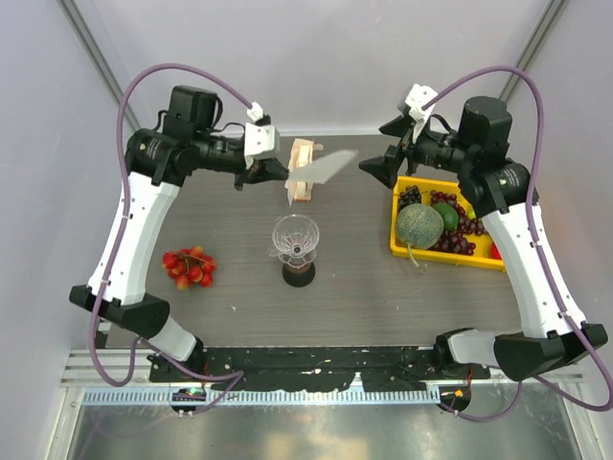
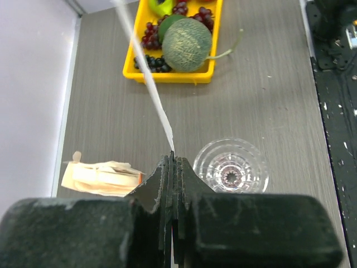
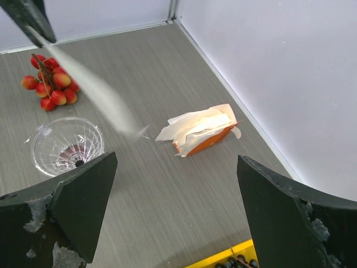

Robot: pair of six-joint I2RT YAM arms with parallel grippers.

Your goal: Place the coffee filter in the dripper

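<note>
My left gripper is shut on one end of the white paper coffee filter, which sticks out to the right in the air above the packet. In the left wrist view the filter shows edge-on, rising from the shut tips. The clear ribbed dripper stands mid-table on a dark brown cup, nearer than the filter; it also shows in the left wrist view and the right wrist view. My right gripper is open and empty, just right of the filter's free end.
An upright beige packet with orange marks stands at the back, behind the dripper. A yellow tray with a melon, grapes and other fruit sits at the right. A bunch of red fruit lies at the left.
</note>
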